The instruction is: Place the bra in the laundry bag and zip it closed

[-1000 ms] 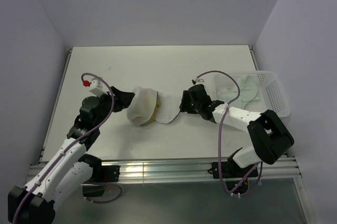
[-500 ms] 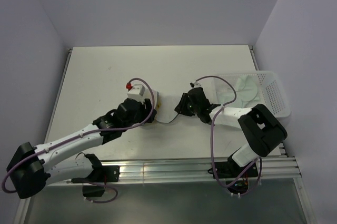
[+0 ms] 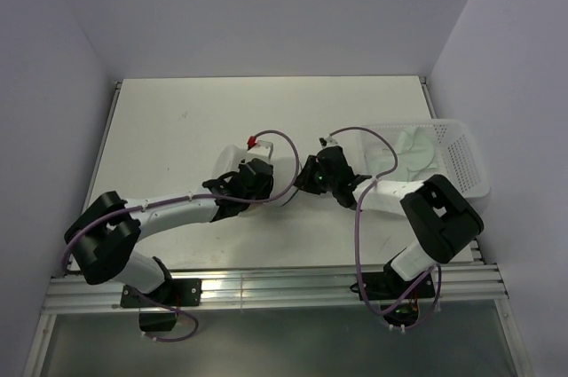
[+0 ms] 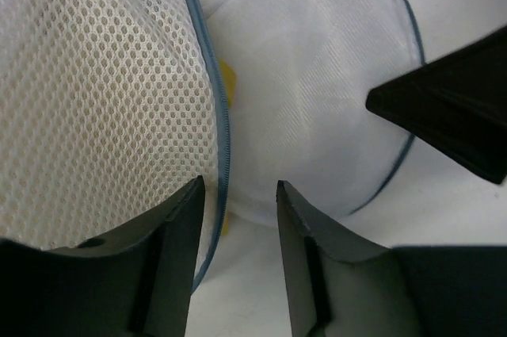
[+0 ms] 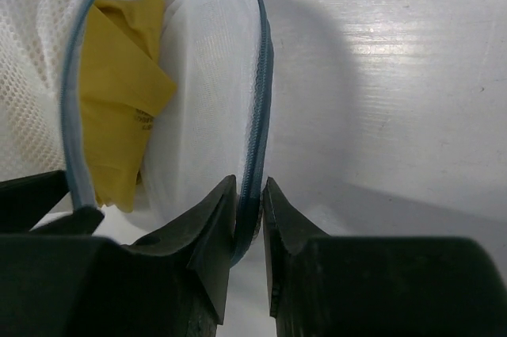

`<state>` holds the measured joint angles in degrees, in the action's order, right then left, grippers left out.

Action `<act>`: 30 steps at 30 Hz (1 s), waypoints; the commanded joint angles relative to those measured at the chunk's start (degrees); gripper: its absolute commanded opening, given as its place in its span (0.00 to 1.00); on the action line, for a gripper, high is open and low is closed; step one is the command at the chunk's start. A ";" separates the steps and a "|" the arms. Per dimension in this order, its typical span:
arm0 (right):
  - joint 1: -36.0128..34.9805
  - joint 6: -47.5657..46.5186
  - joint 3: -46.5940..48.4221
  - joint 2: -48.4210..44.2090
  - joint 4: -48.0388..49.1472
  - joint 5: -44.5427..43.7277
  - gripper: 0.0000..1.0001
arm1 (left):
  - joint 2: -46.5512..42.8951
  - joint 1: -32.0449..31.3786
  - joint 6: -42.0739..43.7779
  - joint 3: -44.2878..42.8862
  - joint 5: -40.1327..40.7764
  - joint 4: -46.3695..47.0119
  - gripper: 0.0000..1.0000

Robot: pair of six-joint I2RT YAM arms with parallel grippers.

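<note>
Nearest the arm bases, the left arm lies low across the table (image 3: 177, 120) and reaches in toward the middle, where the laundry bag (image 3: 232, 162) sits opened like a clamshell. Its domed half of coarse white mesh is on the left and a flatter half of finer mesh lies just beside it on the right.

In the left wrist view, the left gripper (image 4: 239, 194) hangs over the seam between the two halves. Its jaws are parted by a modest gap and hold nothing. The blue-grey zipper rim (image 4: 224, 127) of the domed half runs down into that gap, though I cannot tell whether the fingers touch it. A sliver of the yellow bra (image 4: 229, 83) shows at the seam.

From the right, the right gripper (image 5: 249, 194) meets the bag's flatter half. Its jaws are pinched almost together on the zipper rim, which passes straight between the fingertips and holds that half up on edge. In the right wrist view the bra lies folded inside the open mouth, against the domed half and between the two rims, with a printed label faintly visible. The zipper is not closed and the two halves gape apart.

Further right and a little farther back, a white perforated plastic basket (image 3: 466, 164) stands at the table's right edge, well apart from the bag. Some pale round pieces (image 3: 415, 151) inside it are too indistinct to identify.
</note>
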<state>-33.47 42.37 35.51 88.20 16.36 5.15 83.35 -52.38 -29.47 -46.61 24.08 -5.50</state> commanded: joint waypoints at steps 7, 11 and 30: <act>0.34 -0.62 -1.05 -4.79 1.74 0.13 0.26 | 3.22 -0.27 0.47 -3.22 9.40 -2.15 0.19; 0.34 -0.27 -1.75 -6.29 3.06 0.13 0.11 | 3.84 -0.27 1.09 -3.49 13.36 -3.37 0.00; -0.98 -17.57 26.33 -30.99 -43.86 0.22 0.00 | -25.60 24.77 -9.19 6.26 -7.36 -2.94 0.00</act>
<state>-33.71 30.06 52.90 59.83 -16.36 5.48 60.07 -31.33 -35.00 -42.11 25.96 -8.23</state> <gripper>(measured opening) 0.028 0.012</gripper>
